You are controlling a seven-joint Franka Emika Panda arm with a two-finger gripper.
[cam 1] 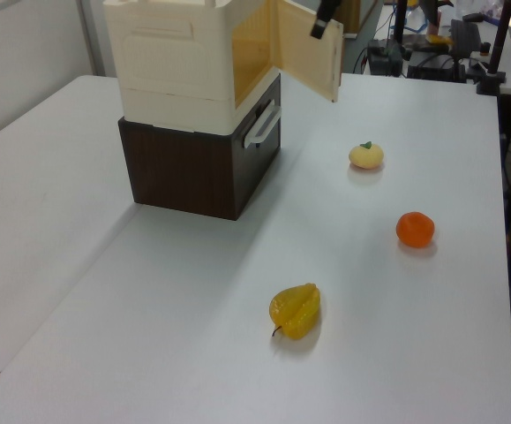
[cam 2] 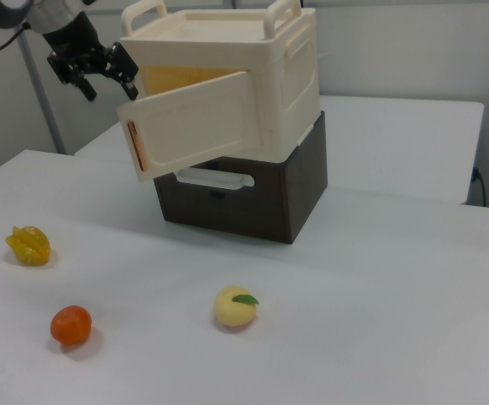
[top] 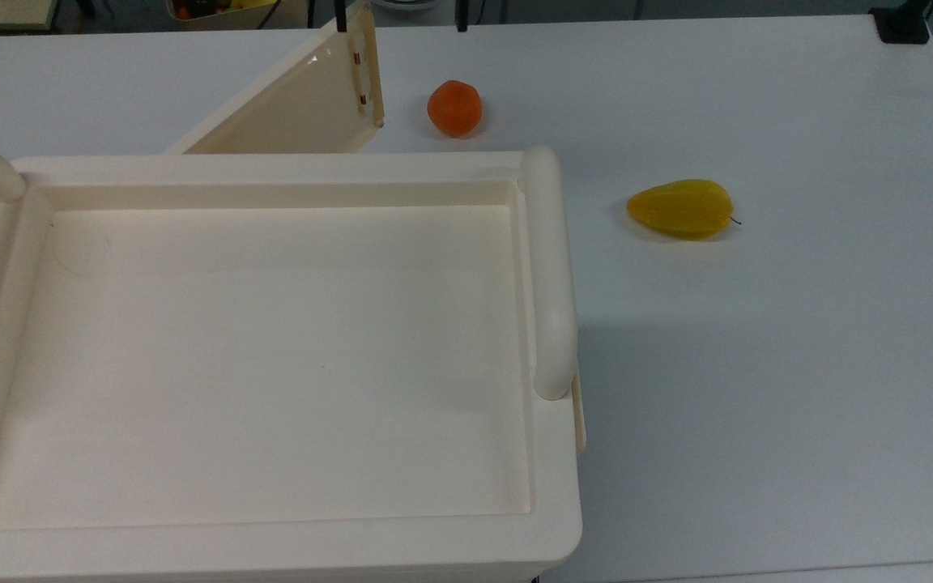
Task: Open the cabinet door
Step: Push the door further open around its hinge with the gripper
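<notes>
A: Starting at the hand [cam 2: 107, 83]: one only, fingers spread wide, pinching nothing, hanging just beside the free edge of the cabinet door [cam 2: 198, 122]. Touching it or not, cannot tell.

B: And the door?

A: One panel, standing well open, hinged at the right view's right, angled out over the bench [cam 2: 371, 295]. Yellowish inside showing behind it.

B: Counted the rest?

A: One cabinet [cam 2: 299, 72], cream, with two tube handles [cam 2: 143, 12] on top. Sitting on one dark brown box [cam 2: 299, 198] with one pale front handle [cam 2: 214, 179].

B: Fruit?

A: Three, all loose on the bench and well apart. One pale yellow fruit [cam 2: 236, 307] with a green leaf, one orange [cam 2: 71, 325], one yellow star fruit [cam 2: 29, 245] nearest the right view's left edge.
</notes>
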